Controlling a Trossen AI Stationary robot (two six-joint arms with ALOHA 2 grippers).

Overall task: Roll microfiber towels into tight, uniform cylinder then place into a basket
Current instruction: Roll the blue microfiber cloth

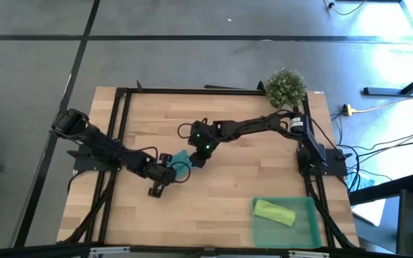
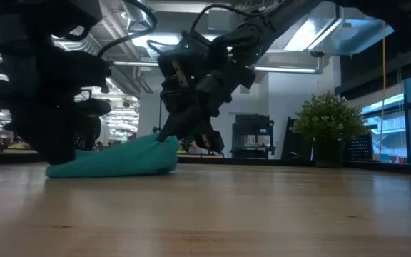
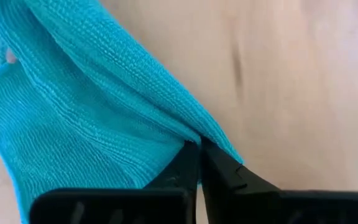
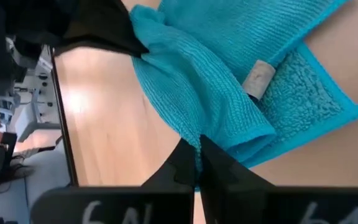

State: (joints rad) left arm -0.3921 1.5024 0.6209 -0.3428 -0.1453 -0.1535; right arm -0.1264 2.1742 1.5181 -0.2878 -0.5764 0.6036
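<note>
The teal microfiber towel [image 1: 181,159] lies bunched in a loose roll on the wooden table [image 1: 221,193], mid-table; in the low view the teal towel [image 2: 120,160] rests along its length on the wood. My left gripper [image 1: 165,170] is shut on its left end, my right gripper [image 1: 194,159] shut on its right end. The lime green towel [image 1: 274,212] lies rolled inside the basket [image 1: 308,228] at the near right. My left gripper pinches a folded edge of the teal towel [image 3: 191,127] between its two fingertips [image 3: 188,158], coming steeply from above. The cloth spreads away from the tips in several layers and lies on the table. My right gripper pinches the rolled-over edge of the teal towel [image 4: 194,124] between its fingertips [image 4: 185,155], slanting down from the table's right. That end [image 2: 168,146] is raised a little while the rest of the towel stays on the table.
A small bushy plant [image 1: 285,86] stands at the far right corner. A black frame [image 1: 120,143] runs along the table's edges. Bare wood lies between the towel and the basket. A white tag [image 4: 260,78] shows on the teal towel.
</note>
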